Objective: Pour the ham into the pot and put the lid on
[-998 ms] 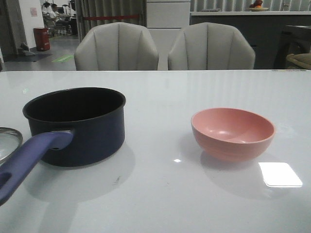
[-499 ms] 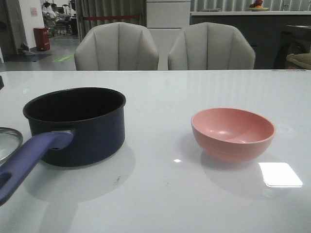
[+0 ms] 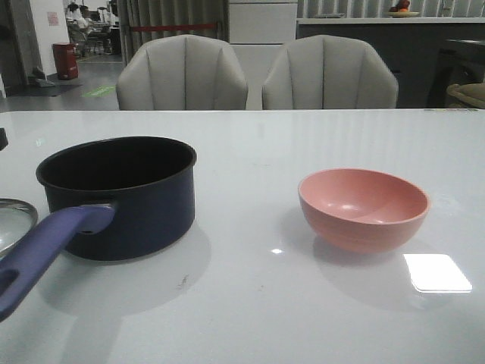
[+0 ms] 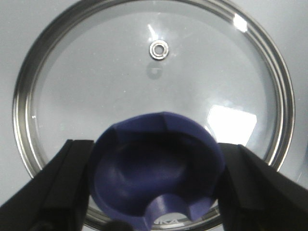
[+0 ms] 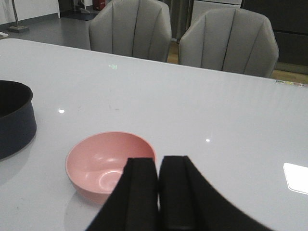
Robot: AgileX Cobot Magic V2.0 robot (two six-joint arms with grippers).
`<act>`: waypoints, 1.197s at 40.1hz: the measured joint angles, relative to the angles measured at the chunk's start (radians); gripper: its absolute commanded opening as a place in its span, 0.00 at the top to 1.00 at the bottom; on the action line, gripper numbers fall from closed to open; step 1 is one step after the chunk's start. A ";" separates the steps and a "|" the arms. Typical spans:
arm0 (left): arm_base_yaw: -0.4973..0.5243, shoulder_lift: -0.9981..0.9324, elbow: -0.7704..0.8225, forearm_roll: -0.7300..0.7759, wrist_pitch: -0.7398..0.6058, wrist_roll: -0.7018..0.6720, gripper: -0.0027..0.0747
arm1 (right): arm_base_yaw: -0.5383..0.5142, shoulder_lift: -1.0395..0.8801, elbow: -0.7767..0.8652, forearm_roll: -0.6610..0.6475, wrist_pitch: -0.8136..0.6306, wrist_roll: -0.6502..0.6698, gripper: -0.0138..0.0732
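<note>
Two grey chairs [image 3: 182,72] stand behind the white table [image 3: 250,303], where you have the pot [image 3: 129,193] apart from the pink bowl [image 3: 364,208], whose visible inside shows no ham. Your left gripper [image 4: 156,183] stands wide, a finger on either side of the blue knob [image 4: 156,168] of the lid [image 4: 96,72], which lies flat on the table under it. Your right gripper [image 5: 159,192] is pinched together on nothing, with the bowl just beyond its fingertips and the pot farther off to one side.

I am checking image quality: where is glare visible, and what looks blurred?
Front view: a bright white glare patch on the table right of the pink bowl. Left wrist view: a similar reflection on the lid glass; the blue knob is soft. Right wrist view: the right gripper fingers look blurred.
</note>
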 measured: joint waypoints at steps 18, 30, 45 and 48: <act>0.002 0.000 -0.003 0.000 0.000 -0.001 0.73 | 0.000 0.000 0.000 0.000 -0.002 0.000 0.65; 0.002 -0.014 -0.003 0.000 -0.011 -0.001 0.75 | 0.000 0.000 0.000 0.000 -0.002 0.000 0.65; 0.002 -0.120 -0.014 0.005 -0.038 -0.004 0.75 | 0.000 0.000 0.000 0.000 -0.002 0.000 0.65; 0.002 -0.147 -0.043 0.006 -0.033 0.010 0.75 | 0.000 0.000 0.000 0.000 -0.002 0.000 0.65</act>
